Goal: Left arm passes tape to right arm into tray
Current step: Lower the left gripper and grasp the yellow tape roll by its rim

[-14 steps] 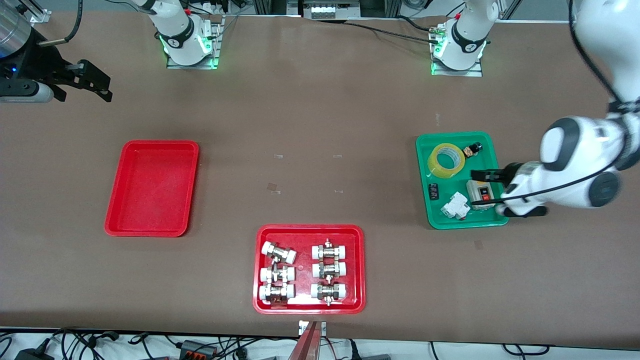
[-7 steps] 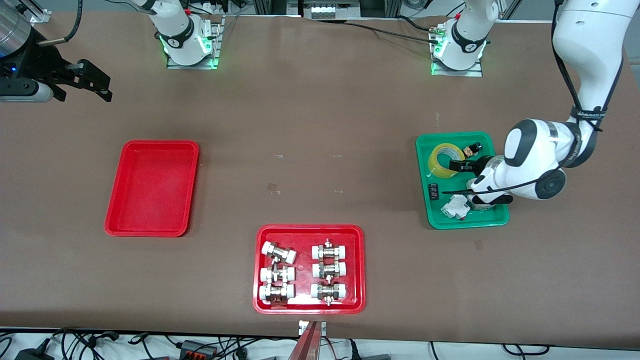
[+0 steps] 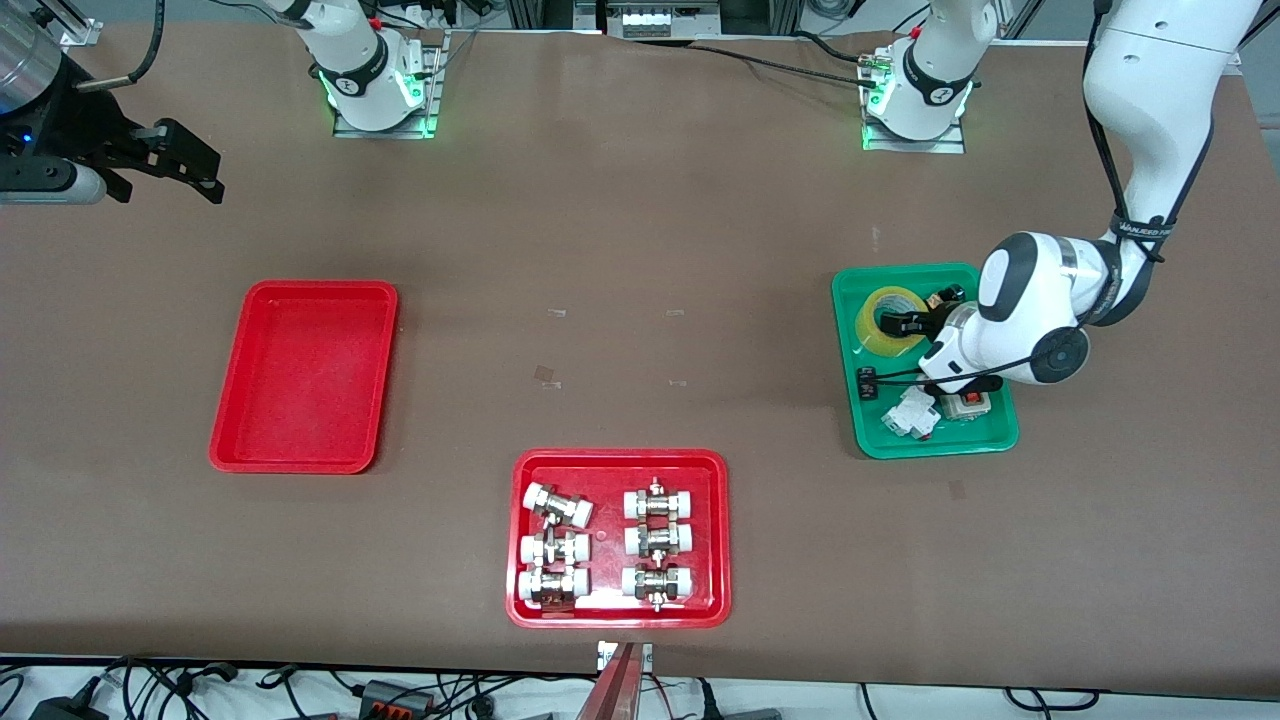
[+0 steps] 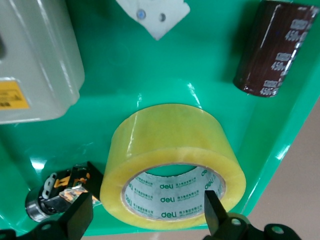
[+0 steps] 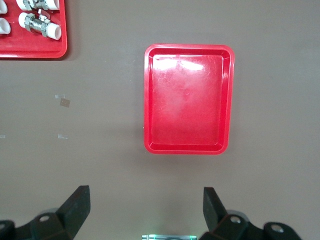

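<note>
- Nearest the front camera, I am seeing the red tray of fittings [image 3: 618,615], which is holding six white-and-metal fittings [image 3: 606,545] in two columns of three.
- Farther back toward the right arm's end, the plain red tray [image 3: 305,462] is lying flat with nothing in it (my right wrist view is looking straight down onto it [image 5: 188,149]).
- Toward the left arm's end, the green tray [image 3: 936,444] is holding the tape [image 3: 882,313], a white breaker [image 3: 909,412], a grey switch box [image 3: 972,403] with a red button, a small black part [image 3: 866,383] and a dark capacitor [image 3: 945,297].
- In my left wrist view the tape [image 4: 172,160] is lying flat in a corner of the green tray [image 4: 130,80], well apart from the plain red tray.
- The left gripper [image 3: 908,324] is sitting low at the tape with its fingers [image 4: 80,215] spread wide, one inside the white core and one outside the roll; it is not clamping anything.
- The right gripper [image 3: 170,165] is waiting over bare table [image 3: 640,220] near its base, its fingers [image 5: 76,204] wide apart and holding nothing.
</note>
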### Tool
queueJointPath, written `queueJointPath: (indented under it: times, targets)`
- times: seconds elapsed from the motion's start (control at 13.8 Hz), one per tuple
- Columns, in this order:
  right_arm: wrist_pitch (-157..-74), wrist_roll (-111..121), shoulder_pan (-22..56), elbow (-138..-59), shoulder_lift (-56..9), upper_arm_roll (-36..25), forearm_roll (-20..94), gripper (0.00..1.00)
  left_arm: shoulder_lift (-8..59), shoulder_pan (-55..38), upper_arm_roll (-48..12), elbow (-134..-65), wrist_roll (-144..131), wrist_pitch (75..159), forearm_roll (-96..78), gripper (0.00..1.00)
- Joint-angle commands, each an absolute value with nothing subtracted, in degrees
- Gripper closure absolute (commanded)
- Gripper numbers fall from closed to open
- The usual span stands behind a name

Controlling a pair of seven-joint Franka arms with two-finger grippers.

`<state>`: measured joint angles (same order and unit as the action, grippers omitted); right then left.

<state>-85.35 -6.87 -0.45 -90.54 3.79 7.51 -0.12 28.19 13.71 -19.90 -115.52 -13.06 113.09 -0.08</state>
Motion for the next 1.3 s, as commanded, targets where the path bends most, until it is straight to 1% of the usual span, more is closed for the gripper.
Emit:
queueJointPath:
  times: [0.0, 0.14, 0.29, 0.36, 0.58, 0.87, 1.01, 1.23]
  targets:
    - [-84.73, -8.00, -0.09, -89.74, 3.87, 7.56, -0.53, 0.00, 27.95, 13.45, -20.04, -116.19, -14.85, 113.82, 3.06, 0.42]
    - [-84.73, -8.00, -0.09, -89.74, 3.87, 7.56, -0.53, 0.00, 27.95, 13.97, -20.04, -116.02, -14.07, 113.64, 5.00, 0.65]
    - [-84.73, -8.09, -0.09, -89.82, 3.87, 7.56, -0.53, 0.00, 27.86, 14.15, -20.04, -115.93, -13.97, 113.55, 7.29, 0.90]
    - [-84.73, -8.00, -0.09, -89.74, 3.87, 7.56, -0.53, 0.00, 27.77, 14.06, -20.04, -115.75, -13.97, 113.21, 7.56, 0.99]
    - [-84.73, -8.09, -0.09, -89.74, 3.87, 7.56, -0.53, 0.00, 27.33, 14.15, -20.13, -115.05, -11.62, 112.07, 7.56, 0.99]
    - [-84.73, -8.00, -0.09, -89.82, 3.87, 7.56, -0.53, 0.00, 26.02, 13.62, -21.09, -108.04, -7.48, 101.63, 7.56, 0.99]
    - [-84.73, -8.09, -0.09, -89.82, 3.87, 7.56, -0.53, 0.00, 25.41, 13.71, -24.33, -103.91, -7.29, 97.92, 7.56, 0.99]
    - [-84.73, -8.00, -0.09, -89.83, 3.78, 7.56, -0.53, 0.00, 24.78, 13.36, -29.87, -98.02, -8.43, 97.03, 6.42, 0.99]
